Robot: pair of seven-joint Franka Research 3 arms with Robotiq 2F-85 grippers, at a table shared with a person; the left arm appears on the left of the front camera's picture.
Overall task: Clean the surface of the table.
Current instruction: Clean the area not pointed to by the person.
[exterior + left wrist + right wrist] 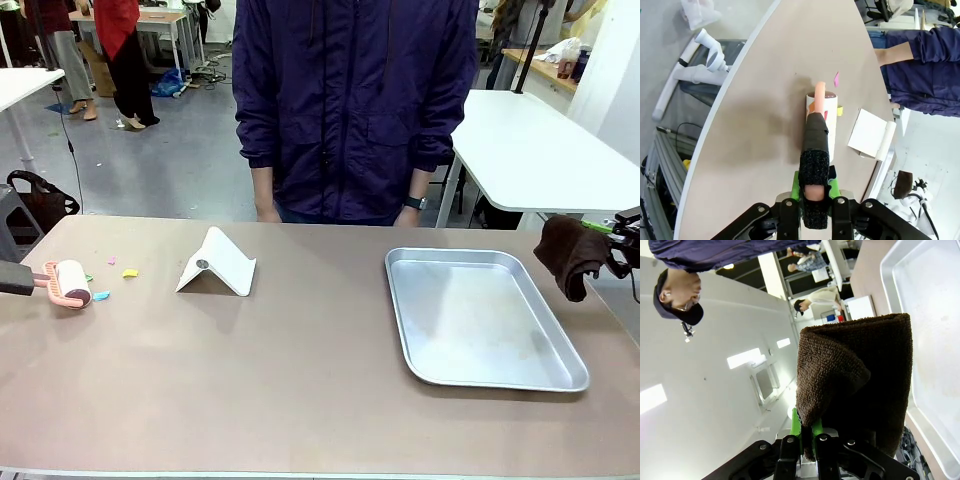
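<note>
The taupe table [300, 380] spreads across the front view. At its left edge my left gripper [12, 278] is shut on the pink handle of a white lint roller [72, 282], whose roll rests on the top. The left wrist view shows the gripper [815, 192] clamping that black-wrapped handle, with the roller [822, 122] lying on the table [765, 100]. Small paper scraps [130, 272] lie just right of the roller. At the far right my right gripper [622, 240] is shut on a dark brown cloth [568, 255] held above the table edge; the cloth [855, 385] hangs over the fingers.
A white folded stand [218, 263] sits left of centre. A silver metal tray [480, 315] lies at the right, just left of the cloth. A person in a dark jacket [350, 100] stands at the far edge, hands down. A white table [530, 150] stands behind at right.
</note>
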